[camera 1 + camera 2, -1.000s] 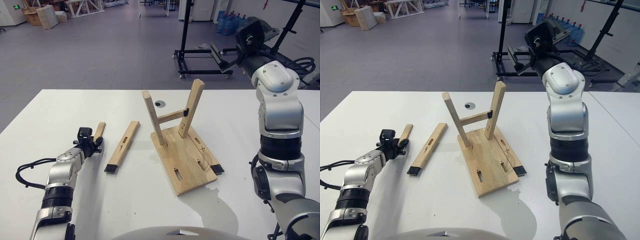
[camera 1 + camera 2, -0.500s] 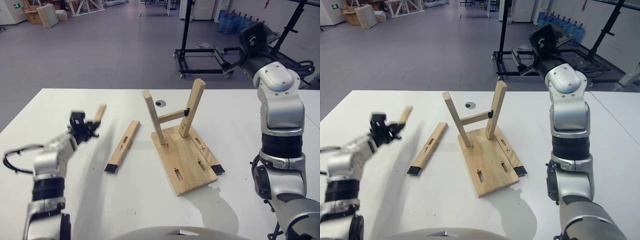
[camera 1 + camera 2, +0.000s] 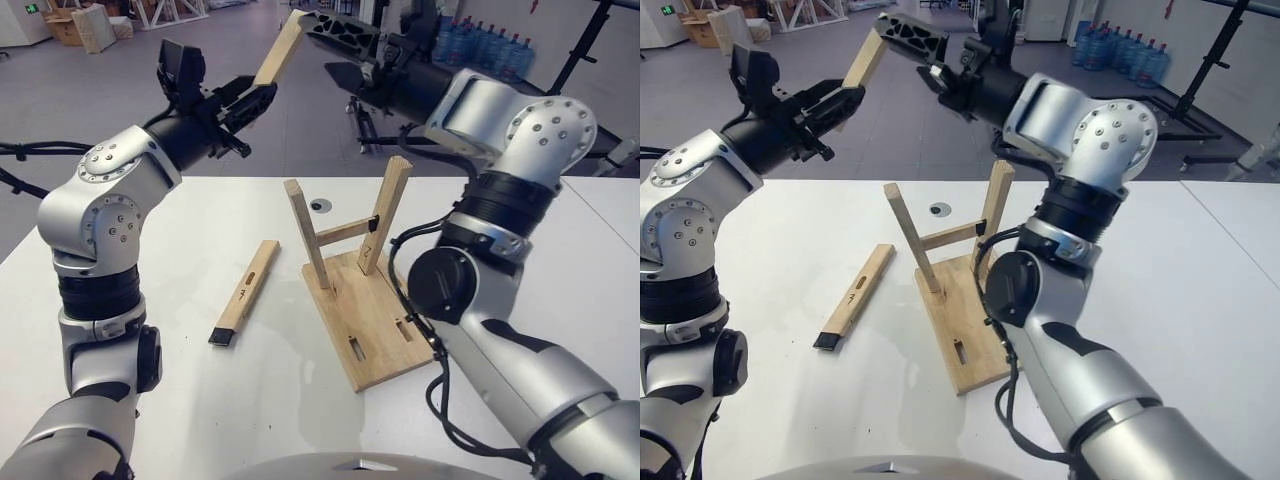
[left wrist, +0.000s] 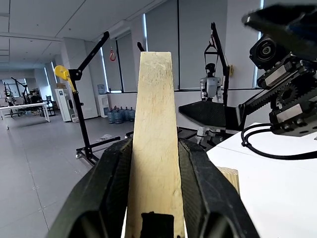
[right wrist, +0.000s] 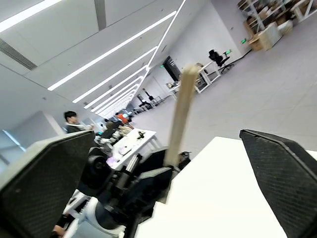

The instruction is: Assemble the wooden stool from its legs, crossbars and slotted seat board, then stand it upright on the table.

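The step in hand looks like fetching a second crossbar for the half-built stool. The left fingers (image 3: 255, 100) are closed tight on a crossbar (image 3: 282, 45) and hold it high above the bench (image 3: 150, 260), its free end slanting up and to the right. In the left wrist view the wood sits squarely between both fingers.

Below, a loose leg (image 3: 245, 292) lies flat on the bench with its black foot toward the robot, well apart from the other parts.

Just right of the held crossbar's top end, the right fingers (image 3: 335, 25) are spread wide and hold nothing. The end is near one fingertip, but I cannot tell whether they touch.

Further right, the seat board (image 3: 378, 330) lies flat on the bench. Two upright legs (image 3: 385, 215) stand on it, joined by a crossbar (image 3: 345, 233). The empty slots (image 3: 357, 348) are at the end nearer the robot.

The next move is probably a hand-over. If so, the right fingers should close squarely on the free end before the left ones let go. The crossbar then has to be fitted into the slot of a loose leg.
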